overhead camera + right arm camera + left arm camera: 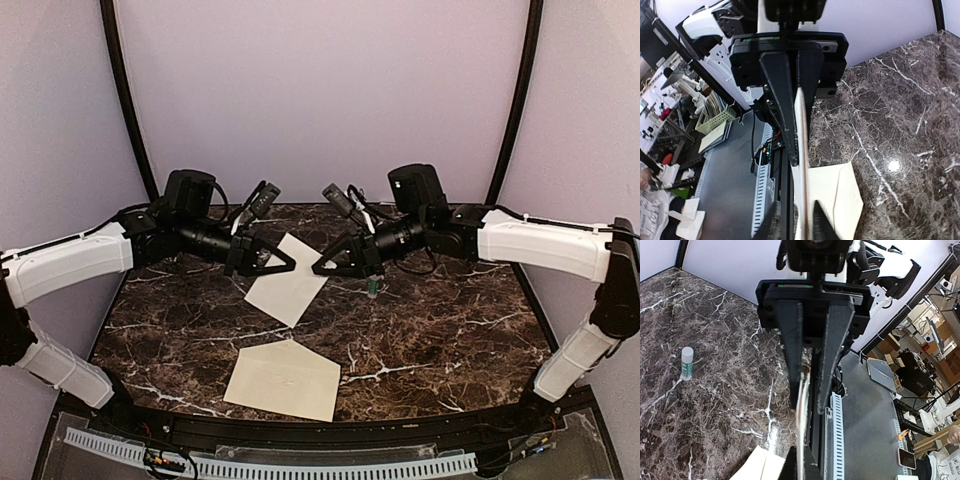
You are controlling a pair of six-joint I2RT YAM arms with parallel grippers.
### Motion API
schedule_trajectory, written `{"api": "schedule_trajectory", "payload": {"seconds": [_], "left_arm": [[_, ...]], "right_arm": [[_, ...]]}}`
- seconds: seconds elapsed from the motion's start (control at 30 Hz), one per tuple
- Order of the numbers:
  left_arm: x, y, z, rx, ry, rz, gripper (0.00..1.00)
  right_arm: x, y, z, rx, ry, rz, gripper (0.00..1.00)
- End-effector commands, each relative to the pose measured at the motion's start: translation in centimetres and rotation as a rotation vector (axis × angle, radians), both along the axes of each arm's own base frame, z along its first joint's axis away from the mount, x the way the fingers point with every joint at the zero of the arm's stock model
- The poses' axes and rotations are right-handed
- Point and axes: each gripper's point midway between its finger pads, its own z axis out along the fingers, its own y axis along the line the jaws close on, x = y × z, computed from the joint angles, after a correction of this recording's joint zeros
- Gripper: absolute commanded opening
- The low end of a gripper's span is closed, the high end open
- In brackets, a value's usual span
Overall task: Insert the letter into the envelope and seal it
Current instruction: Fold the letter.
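From above, the left claw [292, 263] and right claw [316, 268] met tip to tip over the dark marbled table [450, 330]. Only the left was pinched shut on the thin whitish paper letter [288, 285], which hung tilted between them. The long cream-yellow paper envelope [283, 380] lay flat near the near edge, pointed flap aimed far. A small white-and-green glue stick [371, 288] sat just right of the letter.

Left wrist cam: left claw [807, 407] was clamped on the letter [800, 415], seen edge-on, with the glue stick [687, 363] upright and an envelope corner [760, 465] below.

Right wrist cam: right claw [801, 155] was partly open around the letter [802, 145], envelope [840, 195] flat on the table.
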Motion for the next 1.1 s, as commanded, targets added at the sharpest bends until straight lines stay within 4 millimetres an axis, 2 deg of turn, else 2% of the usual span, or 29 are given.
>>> {"api": "schedule_trajectory", "payload": {"seconds": [0.0, 0.03, 0.1, 0.17, 0.23, 0.27, 0.3, 0.33, 0.4, 0.43, 0.6, 0.77, 0.83, 1.03, 1.07], "left_arm": [[-0.1, 0.2, 2.6, -0.073, -0.069, 0.005, 0.00], [0.3, 0.4, 3.0, -0.090, -0.091, 0.043, 0.00], [0.7, 0.8, 4.2, -0.144, -0.130, 0.105, 0.00], [1.2, 1.3, 5.5, -0.204, -0.166, 0.171, 0.00], [1.7, 1.9, 6.8, -0.266, -0.190, 0.237, 0.00], [2.0, 2.2, 8.0, -0.316, -0.229, 0.266, 0.00], [1.8, 2.5, 8.2, -0.342, -0.209, 0.280, 0.00], [1.8, 2.8, 9.3, -0.388, -0.236, 0.294, 0.00], [1.7, 3.2, 9.5, -0.426, -0.228, 0.313, 0.00], [1.8, 3.3, 9.7, -0.437, -0.218, 0.327, 0.00], [1.4, 3.1, 9.0, -0.415, -0.190, 0.295, 0.00], [0.5, 2.7, 8.6, -0.406, -0.160, 0.239, 0.00], [0.4, 2.7, 8.6, -0.408, -0.158, 0.233, 0.00], [0.8, 2.5, 7.8, -0.387, -0.145, 0.244, 0.00], [0.9, 2.5, 7.6, -0.379, -0.138, 0.245, 0.00]], "right_arm": [[0.5, 0.4, 2.3, 0.072, -0.067, -0.027, 0.45], [0.8, 0.3, 2.8, 0.097, -0.082, -0.049, 0.58], [1.2, -0.1, 3.7, 0.149, -0.103, -0.104, 0.77], [1.7, -0.6, 3.9, 0.194, -0.106, -0.168, 0.84], [2.1, -0.9, 5.0, 0.282, -0.107, -0.216, 0.86], [2.0, -1.0, 5.3, 0.325, -0.094, -0.227, 0.87], [1.9, -1.1, 5.5, 0.362, -0.074, -0.225, 0.87], [1.7, -1.1, 5.6, 0.388, -0.057, -0.222, 0.87], [1.6, -0.5, 5.5, 0.407, -0.031, -0.218, 0.87], [1.2, 0.6, 5.5, 0.413, -0.023, -0.194, 0.85], [0.9, 1.6, 6.1, 0.435, -0.028, -0.155, 0.79], [0.9, 2.9, 6.3, 0.431, -0.031, -0.121, 0.67], [0.7, 3.3, 6.5, 0.438, -0.030, -0.107, 0.58], [0.5, 3.5, 7.1, 0.466, -0.026, -0.100, 0.04], [0.6, 3.4, 7.1, 0.466, -0.024, -0.109, 0.00]]}}
